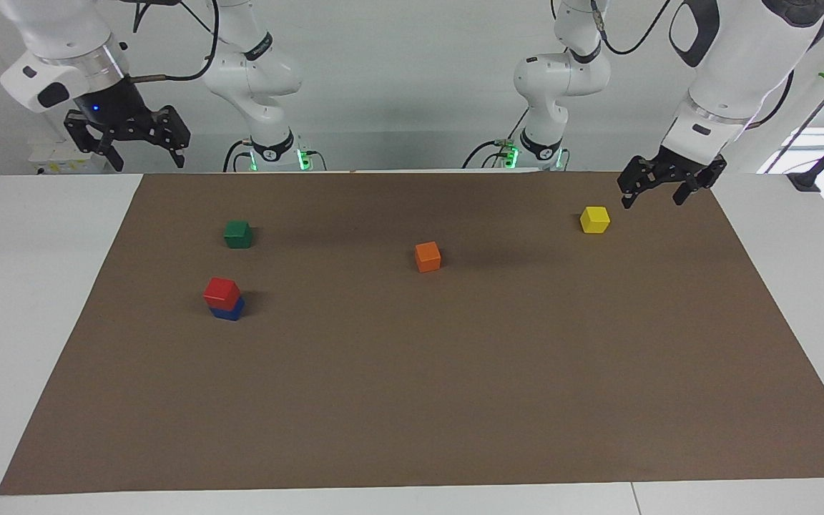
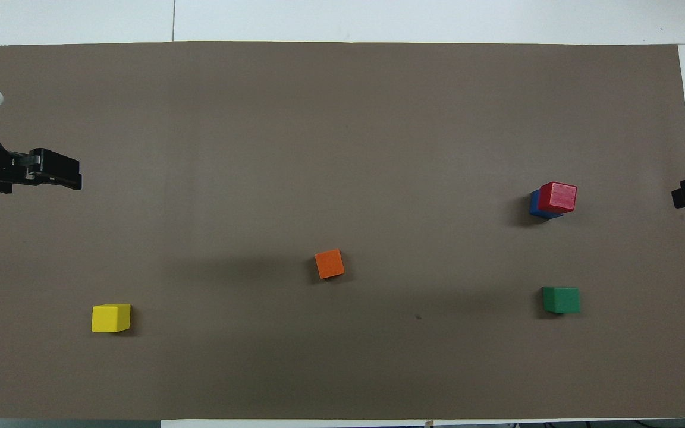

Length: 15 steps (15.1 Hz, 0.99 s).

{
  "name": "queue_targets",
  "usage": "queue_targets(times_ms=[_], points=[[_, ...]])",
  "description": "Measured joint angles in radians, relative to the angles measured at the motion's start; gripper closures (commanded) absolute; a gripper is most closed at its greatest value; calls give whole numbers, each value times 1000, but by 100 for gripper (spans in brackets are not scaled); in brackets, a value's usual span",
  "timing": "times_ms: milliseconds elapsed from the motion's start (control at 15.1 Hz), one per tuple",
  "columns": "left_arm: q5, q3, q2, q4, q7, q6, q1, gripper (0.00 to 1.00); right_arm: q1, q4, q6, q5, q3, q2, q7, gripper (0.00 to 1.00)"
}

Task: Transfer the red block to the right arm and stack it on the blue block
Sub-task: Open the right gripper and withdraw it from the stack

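A: Red on blue — the red block sits on top of the blue block, turned a little askew on it, with nothing touching either one.

B: Where is that stack if I take the orange block as the marker?

A: The stack is well apart from the orange block, toward the right arm's end of the table, and a little farther from the robots than it. Both stand on the brown mat.

B: And the other cubes?

A: The green block also lies toward the right arm's end from the orange block, but nearer to the robots than it. The yellow block lies toward the left arm's end, also nearer to the robots than the orange block.

B: The end effectors?

A: The right end effector is raised high, well apart from the orange block, up over the table's edge at its own end; its fingers stand apart and carry nothing. The left end effector hangs over the mat at the left arm's end, well apart from the yellow block — fingers spread too, nothing between them.

B: So neither arm touches a cube?

A: Neither one.
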Motion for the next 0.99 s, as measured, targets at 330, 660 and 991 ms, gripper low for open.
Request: queue_targets(times_ms=[330, 660, 991], points=[[0, 0, 0, 0, 0, 0, 0, 0, -14, -27, 75, 0, 0, 8, 0, 0], [0, 0, 0, 0, 0, 0, 0, 0, -16, -88, 116, 0, 0, -1, 0, 0], [0, 0, 0, 0, 0, 0, 0, 0, -17, -92, 116, 0, -1, -7, 0, 0]])
